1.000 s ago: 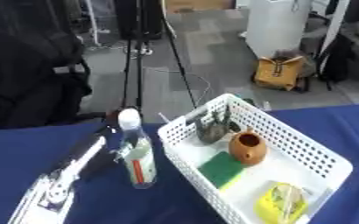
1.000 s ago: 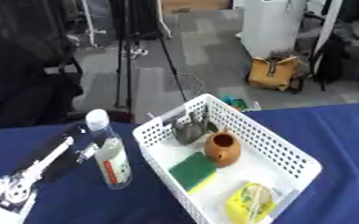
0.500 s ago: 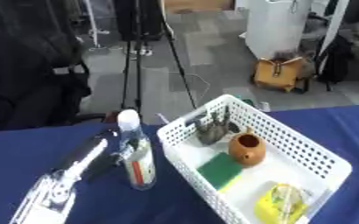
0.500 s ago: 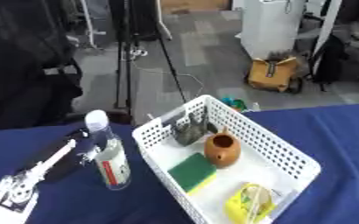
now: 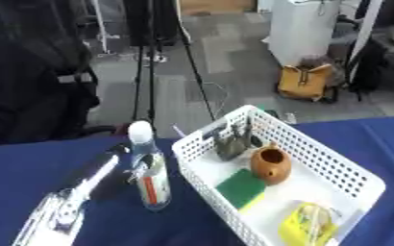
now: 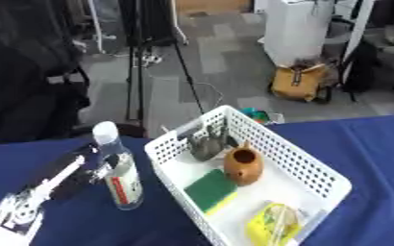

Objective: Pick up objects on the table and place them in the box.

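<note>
A clear plastic bottle (image 5: 150, 180) with a white cap and a red-and-white label stands upright on the blue table, just left of the white basket (image 5: 335, 166). My left hand (image 5: 116, 169) comes in from the lower left and lies against the bottle's left side, its fingers (image 5: 136, 172) curled round the bottle's middle. In the basket lie a brown clay teapot (image 5: 269, 165), a green sponge (image 5: 240, 186), a yellow packet (image 5: 305, 223) and a grey object (image 5: 232, 143) at its far end. My right hand shows in no view.
The blue tablecloth (image 6: 368, 144) stretches to the right of the basket. Beyond the table's far edge are a black tripod (image 5: 150, 57), a dark chair (image 5: 32, 96) at the left and a yellow bag (image 5: 304, 81) on the floor.
The left hand stays at the bottle and the bottle stands where it was. Only the view and the hand have shifted slightly.
</note>
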Controlling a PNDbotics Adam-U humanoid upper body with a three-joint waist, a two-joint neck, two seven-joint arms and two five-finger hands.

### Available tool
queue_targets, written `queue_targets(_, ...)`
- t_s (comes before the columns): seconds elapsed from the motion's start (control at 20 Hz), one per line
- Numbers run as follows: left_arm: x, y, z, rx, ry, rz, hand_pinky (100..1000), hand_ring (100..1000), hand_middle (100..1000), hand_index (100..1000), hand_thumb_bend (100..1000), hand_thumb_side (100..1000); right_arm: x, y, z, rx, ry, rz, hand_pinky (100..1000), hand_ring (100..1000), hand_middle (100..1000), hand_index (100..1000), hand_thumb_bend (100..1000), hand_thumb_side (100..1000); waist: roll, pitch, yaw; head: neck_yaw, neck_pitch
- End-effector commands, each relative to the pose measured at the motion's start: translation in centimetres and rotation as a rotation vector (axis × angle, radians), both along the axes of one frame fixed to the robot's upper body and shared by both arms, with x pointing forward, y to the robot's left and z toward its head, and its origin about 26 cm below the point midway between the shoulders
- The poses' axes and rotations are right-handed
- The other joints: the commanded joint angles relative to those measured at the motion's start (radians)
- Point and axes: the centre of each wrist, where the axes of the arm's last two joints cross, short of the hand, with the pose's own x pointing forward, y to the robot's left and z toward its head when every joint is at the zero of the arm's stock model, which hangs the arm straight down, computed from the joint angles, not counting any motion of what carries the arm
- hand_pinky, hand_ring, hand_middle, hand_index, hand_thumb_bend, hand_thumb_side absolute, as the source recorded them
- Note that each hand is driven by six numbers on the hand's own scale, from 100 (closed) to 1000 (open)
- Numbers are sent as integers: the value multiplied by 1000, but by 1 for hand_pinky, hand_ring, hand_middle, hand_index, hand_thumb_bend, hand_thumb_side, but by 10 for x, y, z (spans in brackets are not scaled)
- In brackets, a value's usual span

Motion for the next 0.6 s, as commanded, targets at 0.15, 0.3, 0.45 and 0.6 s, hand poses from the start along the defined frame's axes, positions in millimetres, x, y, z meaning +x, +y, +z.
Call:
queue_targets(0.15,1,1,13,6,-25,-2,1000,1000,1000,1000,296,1000,-2,-1,5,-8,-15,6,637,517,593,693,100,843,-5,-24,-2,-2,-21)
queue_targets(0.3,2,1,13,2,-22,-5,1000,1000,1000,1000,298,1000,-2,-1,4,-6,-13,5,636,517,593,694,100,842,-4,-24,-2,-1,-23)
queue_targets(0.45,2,-1,14,-4,-23,-13,1000,1000,1000,1000,298,1000,-2,-1,4,-6,-11,5,636,517,593,694,100,838,-4,-23,-3,-2,-24)
queue_targets(0.6,3,-2,15,-10,-25,-19,1000,1000,1000,1000,299,1000,-2,-1,4,-5,-9,5,635,516,593,694,100,836,-4,-23,-3,-2,-26)
